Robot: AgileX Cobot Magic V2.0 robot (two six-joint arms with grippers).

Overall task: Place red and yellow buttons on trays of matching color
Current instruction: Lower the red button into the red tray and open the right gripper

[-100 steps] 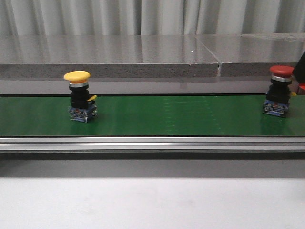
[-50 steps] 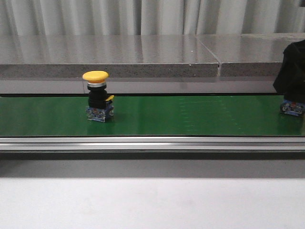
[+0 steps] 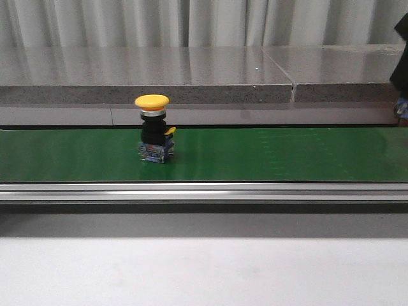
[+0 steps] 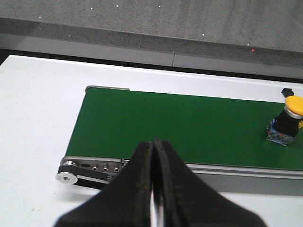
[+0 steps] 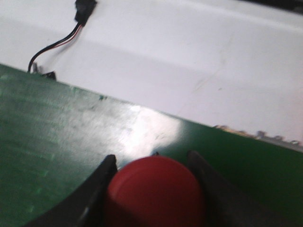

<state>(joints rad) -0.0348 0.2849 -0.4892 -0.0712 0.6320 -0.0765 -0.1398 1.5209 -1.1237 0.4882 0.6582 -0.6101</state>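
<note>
The yellow button (image 3: 153, 131), a yellow cap on a black body with a blue base, stands upright on the green conveyor belt (image 3: 255, 156), left of centre. It also shows in the left wrist view (image 4: 287, 120). My left gripper (image 4: 154, 146) is shut and empty, above the near rail at the belt's left end. My right gripper (image 5: 152, 160) is shut on the red button (image 5: 154, 191), its cap between the fingers, over the belt. In the front view the button's blue base (image 3: 402, 108) and the dark right arm (image 3: 403, 57) show at the right edge. A sliver of the red tray shows there too.
A grey stone ledge (image 3: 191, 70) runs behind the belt. A metal rail (image 3: 204, 191) lines its near edge, with white table (image 3: 204, 268) in front. A wired black connector (image 5: 83, 12) lies on the white surface beside the belt.
The yellow button has travelled right along the belt. The right gripper has closed on the red button and moved it towards the right edge of the front view.
</note>
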